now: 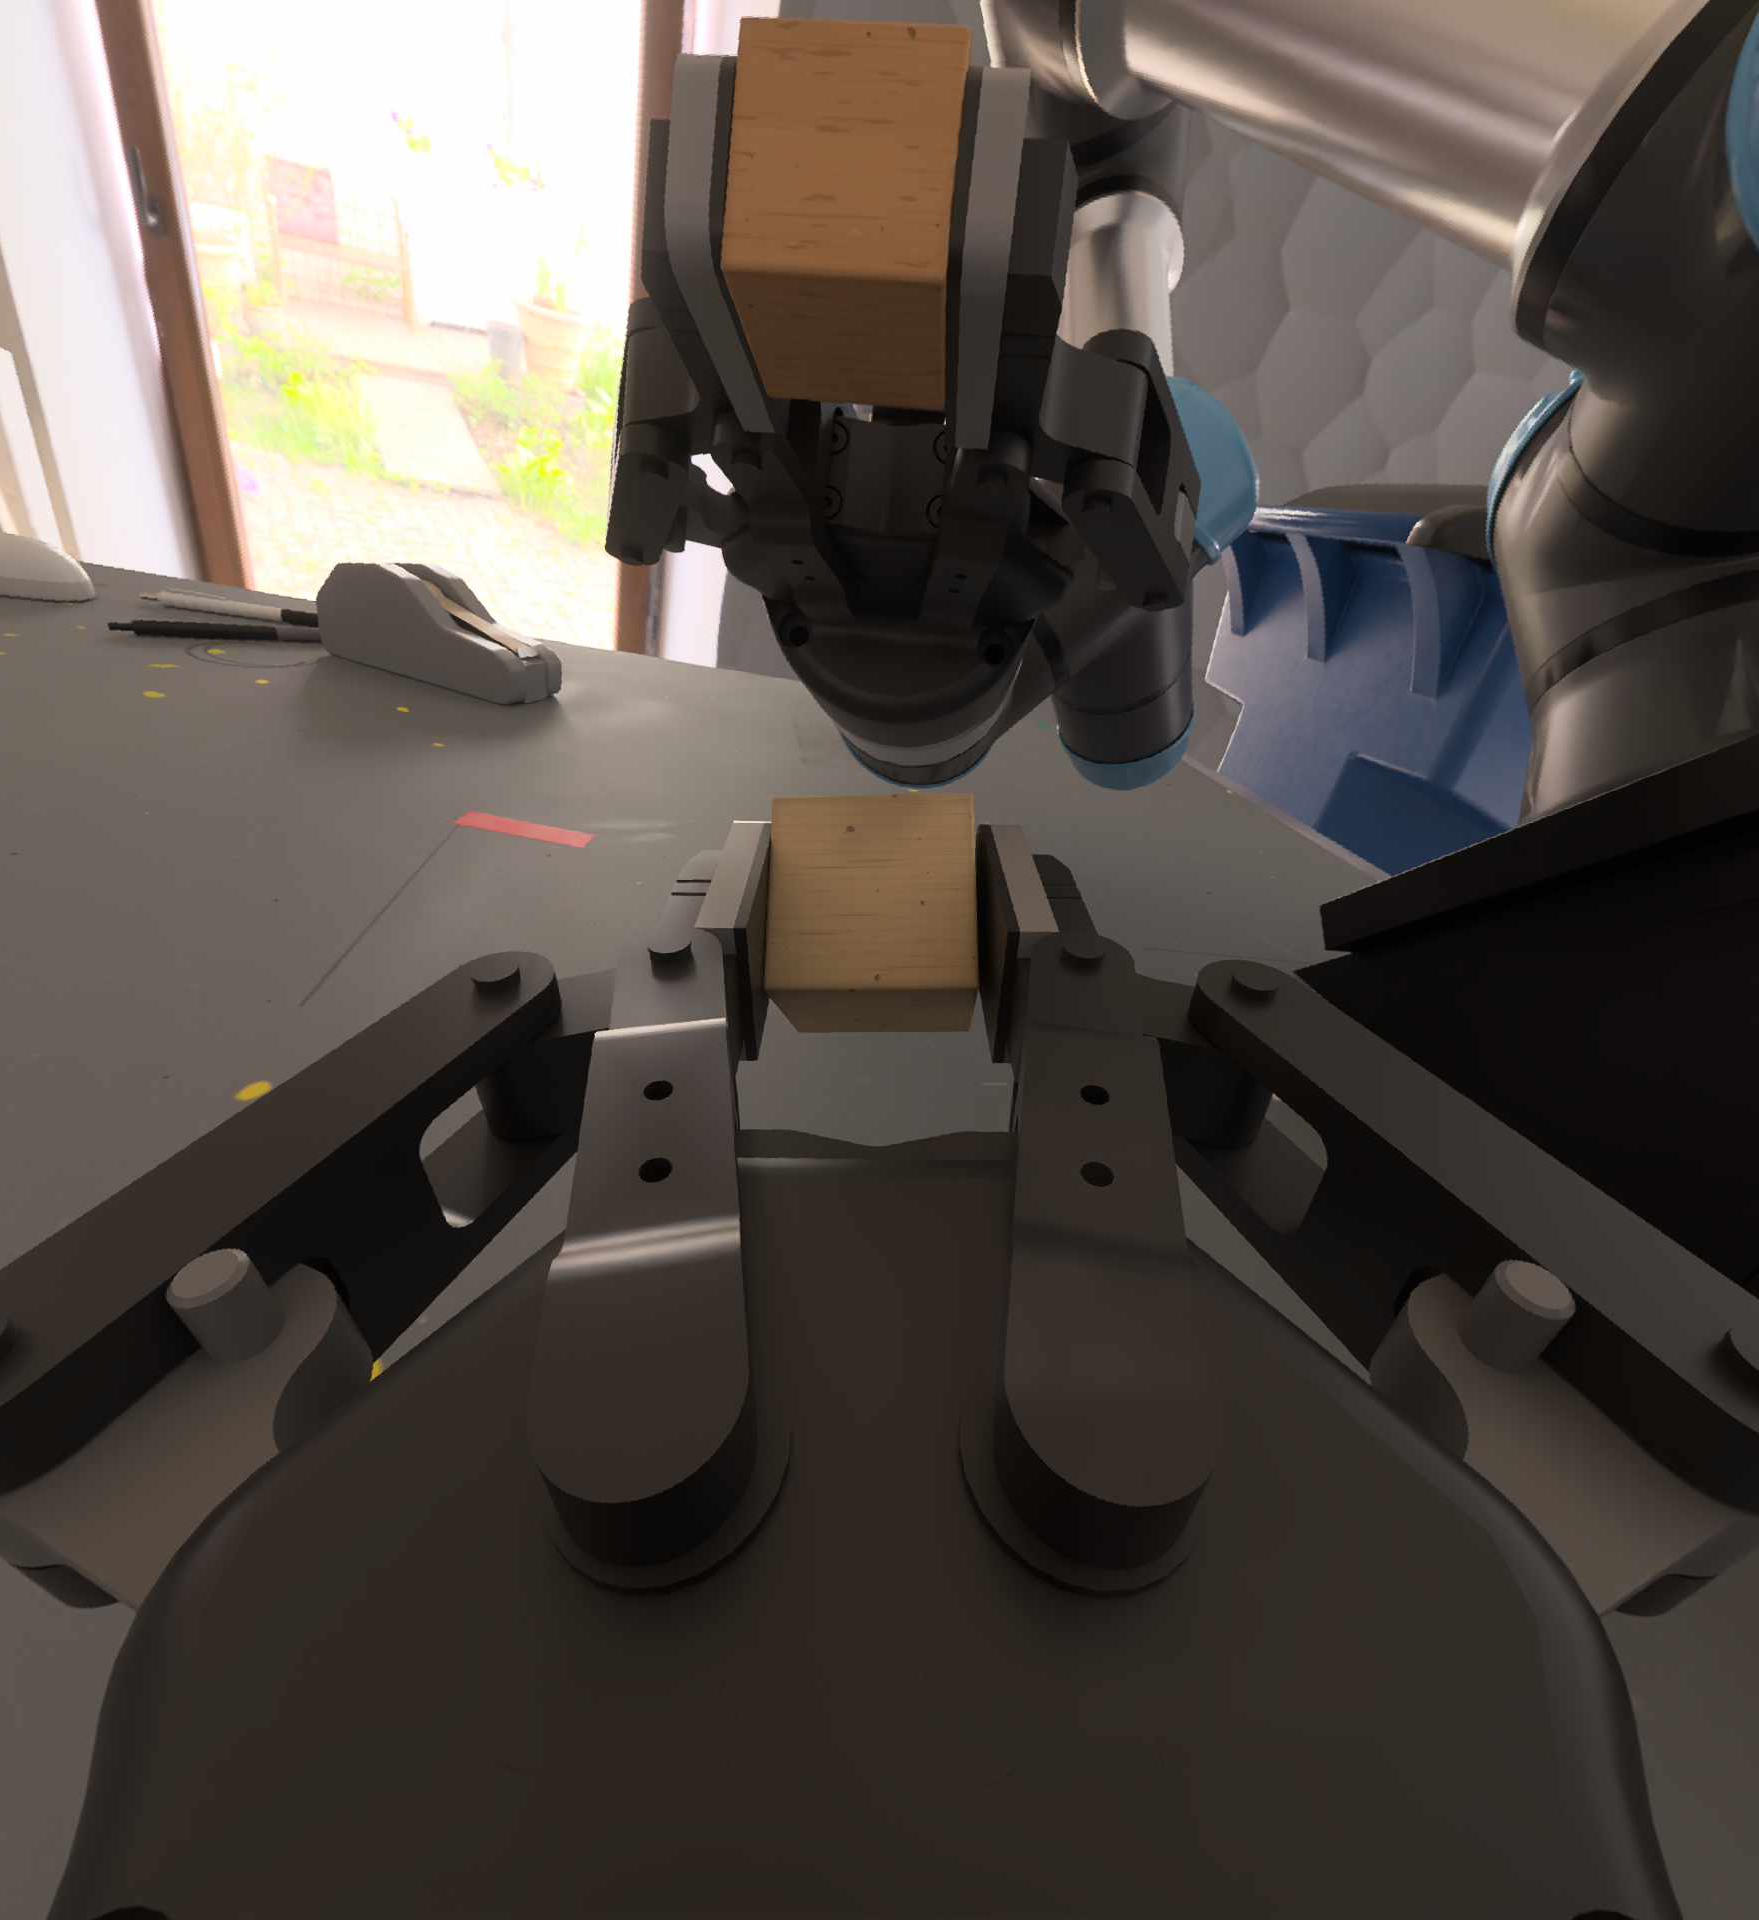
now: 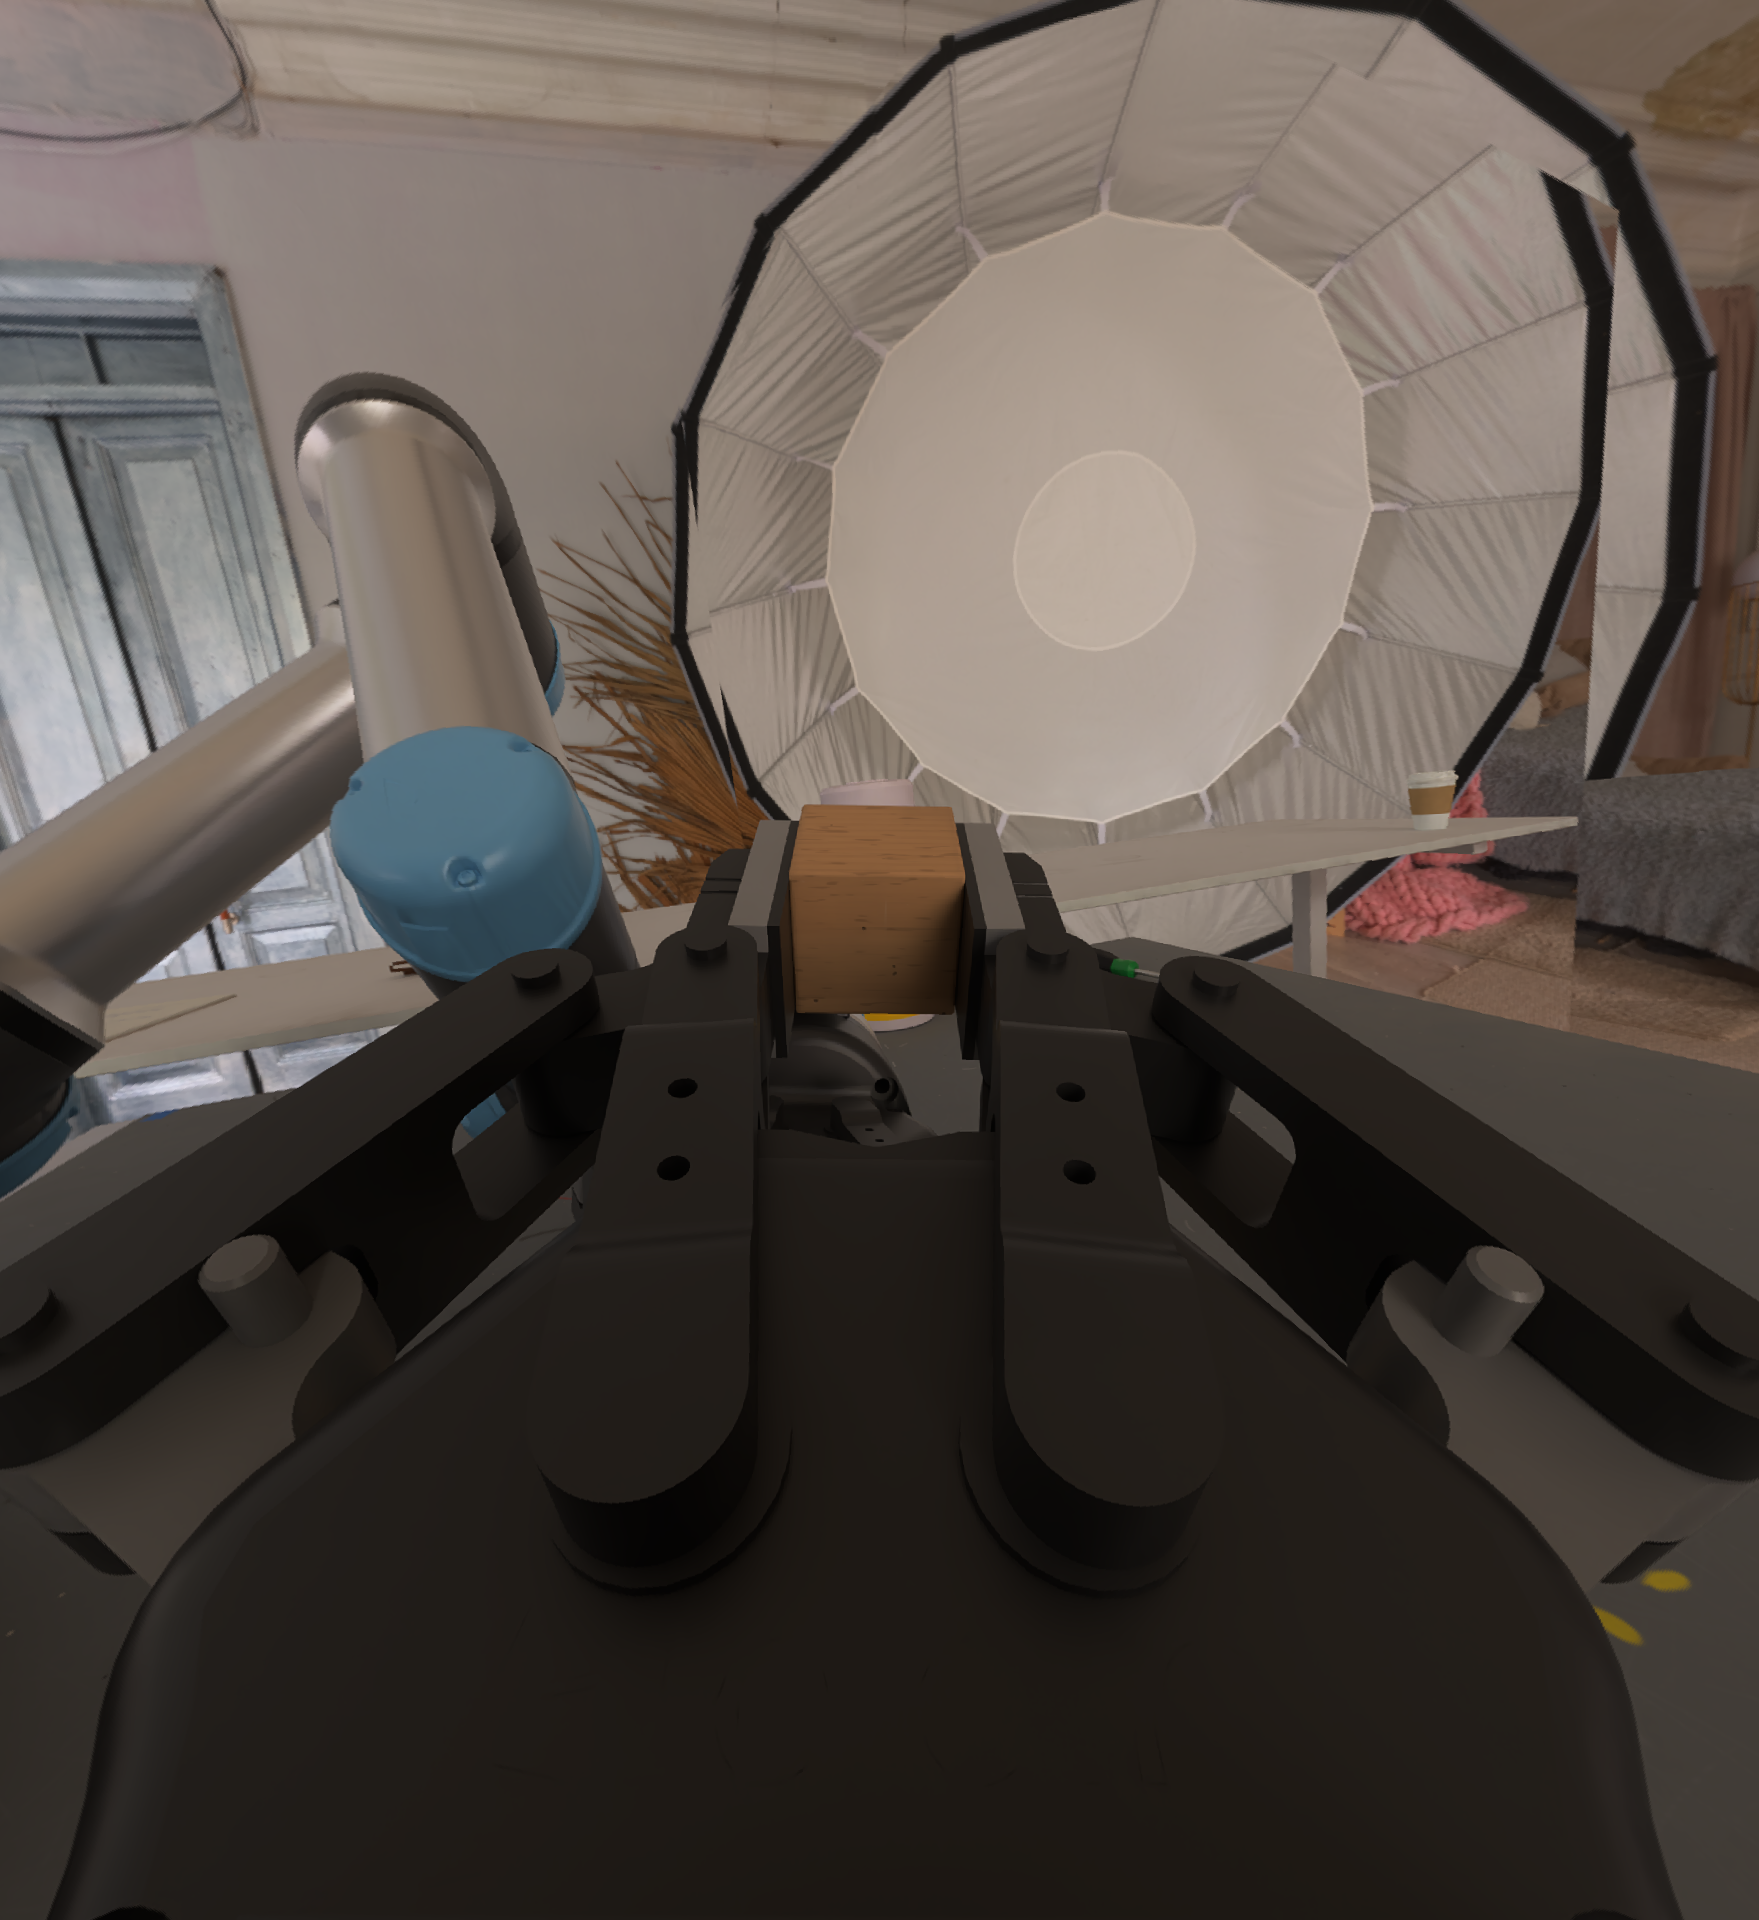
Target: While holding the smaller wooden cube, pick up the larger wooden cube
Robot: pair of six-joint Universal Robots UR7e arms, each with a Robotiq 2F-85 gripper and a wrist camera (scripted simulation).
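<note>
While both blocks are pinched at once, the step in hand, as I judge it, is finishing the lift of the larger cube without loosening either grip.

In the left wrist view, the left jaws are spread about halfway and press flat on two opposite faces of the pale cube [image 1: 870, 909], which sits square between the pads at the picture's centre. It looks clear of the desk [image 1: 231, 883], though its underside is not plain enough to be sure. At 12 o'clock from it hangs the other arm, whose jaws point back toward the camera and pinch the darker cube [image 1: 844, 208]. A tape dispenser [image 1: 439, 634] and pens [image 1: 220, 618] lie at 10 o'clock, well apart, and a red strip [image 1: 522, 829] lies nearer on the desk.

In the right wrist view, the right jaws stand a little narrower and clamp that darker cube [image 2: 875, 914] near the fingertips; the narrower gap makes me take it for the smaller one.

To do this well, raise the left arm slowly and level. Steer it to one side, since the right arm is close overhead. A knock there could twist either block loose.
</note>
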